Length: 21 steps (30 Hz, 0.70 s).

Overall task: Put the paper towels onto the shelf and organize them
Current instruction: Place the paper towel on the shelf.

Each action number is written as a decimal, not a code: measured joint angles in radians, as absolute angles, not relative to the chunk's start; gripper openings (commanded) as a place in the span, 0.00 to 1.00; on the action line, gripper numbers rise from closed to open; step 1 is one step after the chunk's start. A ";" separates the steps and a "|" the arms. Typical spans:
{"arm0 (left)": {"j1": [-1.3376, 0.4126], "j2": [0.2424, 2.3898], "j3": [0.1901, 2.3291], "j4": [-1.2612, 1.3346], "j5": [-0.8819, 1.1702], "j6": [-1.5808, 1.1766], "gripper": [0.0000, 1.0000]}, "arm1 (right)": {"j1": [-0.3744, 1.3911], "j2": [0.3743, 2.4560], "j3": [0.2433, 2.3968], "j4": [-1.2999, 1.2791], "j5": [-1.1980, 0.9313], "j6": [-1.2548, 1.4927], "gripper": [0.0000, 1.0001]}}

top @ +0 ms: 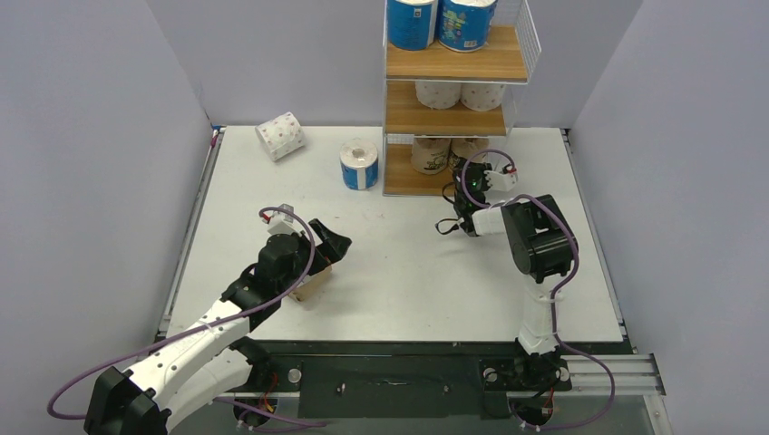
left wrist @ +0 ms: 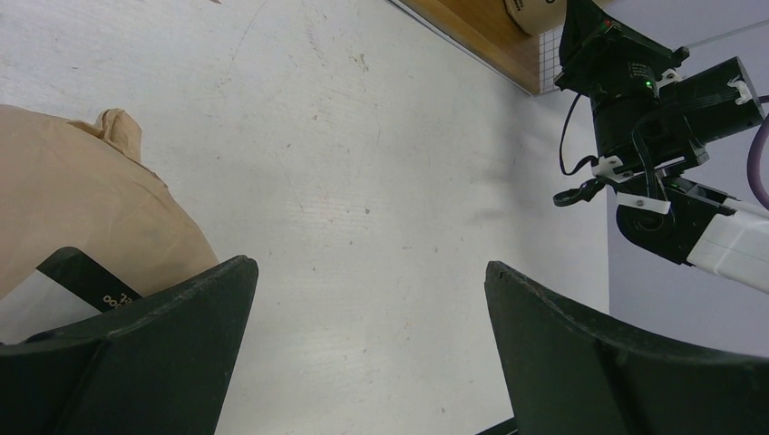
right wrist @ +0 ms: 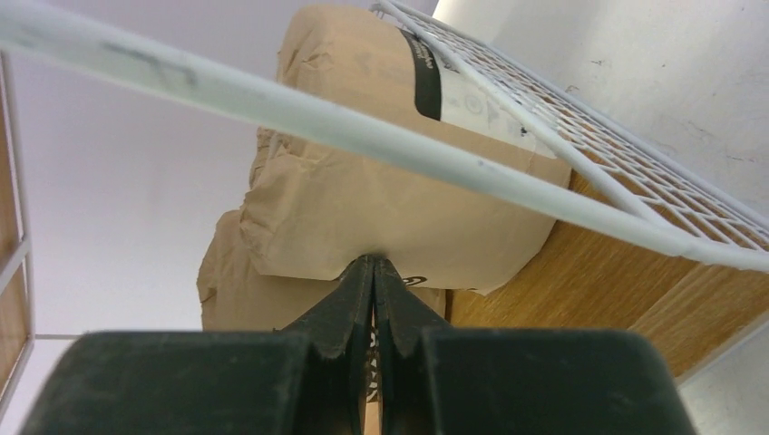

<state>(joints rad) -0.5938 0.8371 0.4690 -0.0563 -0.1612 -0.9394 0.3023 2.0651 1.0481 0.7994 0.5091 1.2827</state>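
The shelf [top: 453, 63] stands at the table's far edge, with two blue rolls [top: 413, 23] on top, two white rolls [top: 438, 93] in the middle and two brown kraft rolls [top: 431, 154] at the bottom. My right gripper [top: 464, 172] is shut, its tips [right wrist: 374, 265] touching the nearer kraft roll [right wrist: 381, 163] on the bottom board [right wrist: 589, 263]. My left gripper [top: 325, 254] is open and empty [left wrist: 372, 272], with a loose kraft roll [top: 313, 285] just beside its left finger [left wrist: 136, 353]. A pink-dotted roll [top: 279, 136] and a blue roll [top: 359, 164] sit on the table.
The shelf's white wire frame [right wrist: 272, 109] and mesh side [right wrist: 580, 136] cross close above my right gripper. My right arm [left wrist: 662, 118] shows in the left wrist view. Grey walls close in the table on three sides.
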 measured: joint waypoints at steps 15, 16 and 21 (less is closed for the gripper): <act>-0.594 0.834 0.467 -0.057 -0.161 -0.940 0.96 | 0.300 2.059 0.989 0.826 0.488 1.261 0.00; -0.594 0.830 0.466 -0.058 -0.161 -0.940 0.96 | 0.300 2.051 0.974 0.828 0.485 1.259 0.00; -0.594 0.795 0.461 -0.064 -0.161 -0.940 0.96 | 0.301 1.959 0.878 0.839 0.464 1.237 0.00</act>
<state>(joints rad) -0.5938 0.7952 0.4606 -0.0643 -0.1612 -0.9401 0.3008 1.9591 0.8780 0.8394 0.4644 1.2373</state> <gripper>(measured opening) 0.965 0.001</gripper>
